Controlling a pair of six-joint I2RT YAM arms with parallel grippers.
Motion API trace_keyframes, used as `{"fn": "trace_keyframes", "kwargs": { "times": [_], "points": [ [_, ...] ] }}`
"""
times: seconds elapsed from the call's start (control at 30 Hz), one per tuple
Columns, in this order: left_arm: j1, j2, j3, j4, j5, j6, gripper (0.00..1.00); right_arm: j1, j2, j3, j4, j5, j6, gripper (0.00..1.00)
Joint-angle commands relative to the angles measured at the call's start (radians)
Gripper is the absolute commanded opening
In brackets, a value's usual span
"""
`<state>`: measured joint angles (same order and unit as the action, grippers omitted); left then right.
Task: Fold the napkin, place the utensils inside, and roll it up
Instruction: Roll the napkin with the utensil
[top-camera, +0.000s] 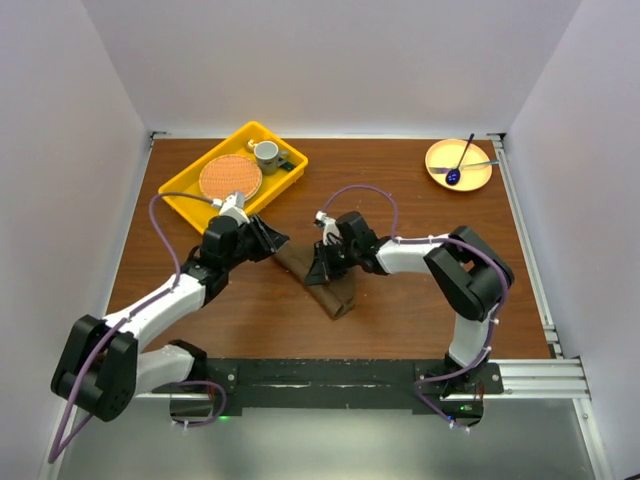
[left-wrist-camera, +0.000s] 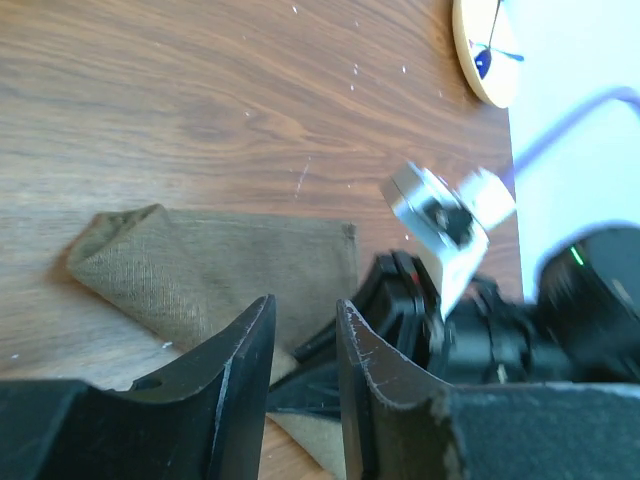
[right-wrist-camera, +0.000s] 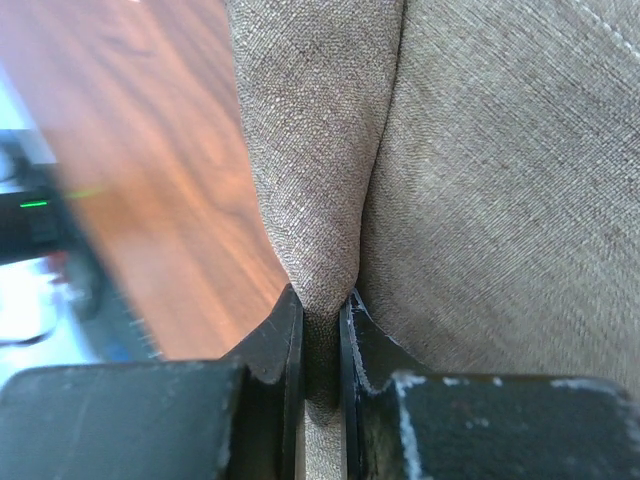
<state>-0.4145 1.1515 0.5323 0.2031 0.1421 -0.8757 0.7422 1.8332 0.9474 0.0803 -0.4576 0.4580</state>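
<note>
The napkin (top-camera: 330, 290) is seen lying near the middle of the wooden surface (top-camera: 420, 310), partly folded, with a diagonal fold along one edge and a broad flat part beside it. A raised fold of the cloth is pinched by the right end effector (right-wrist-camera: 322, 300), whose jaws are pressed together on it, so that the fabric is drawn up into a ridge between them in the right wrist view. The left end effector (left-wrist-camera: 305, 308) is held at the napkin's far-left end; its jaws are parted by a narrow gap and nothing is gripped between them, and the cloth below is not touched. In the left wrist view one corner of the napkin is shown pointing away to the left over the wood. A yellow tray (top-camera: 278, 141) is placed at the far left of the surface, and a round orange woven mat (top-camera: 230, 177) and a cup (top-camera: 266, 153) are carried in it. At the far right a yellow plate (top-camera: 475, 178) is set, with a dark blue spoon (top-camera: 462, 160) laid across it, well apart from the napkin
</note>
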Motion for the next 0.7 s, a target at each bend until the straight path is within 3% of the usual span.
{"fn": "trace_keyframes", "kwargs": {
  "times": [0.0, 0.2, 0.3, 0.37, 0.67],
  "points": [
    [-0.004, 0.062, -0.023, 0.091, 0.082, -0.014, 0.36, -0.065, 0.127, -0.099, 0.183, -0.332, 0.123, 0.0],
    [-0.07, 0.134, -0.064, 0.217, 0.087, -0.04, 0.41, -0.116, 0.205, -0.186, 0.39, -0.394, 0.344, 0.0],
    [-0.131, 0.106, -0.08, 0.17, 0.012, -0.057, 0.5, -0.122, 0.213, -0.182, 0.315, -0.333, 0.352, 0.0],
    [-0.168, 0.073, -0.094, 0.159, -0.041, -0.071, 0.51, -0.122, 0.212, -0.167, 0.245, -0.265, 0.305, 0.0],
    [-0.176, 0.186, -0.124, 0.3, -0.061, -0.074, 0.24, -0.124, 0.192, -0.154, 0.145, -0.2, 0.257, 0.0]
  ]
}}
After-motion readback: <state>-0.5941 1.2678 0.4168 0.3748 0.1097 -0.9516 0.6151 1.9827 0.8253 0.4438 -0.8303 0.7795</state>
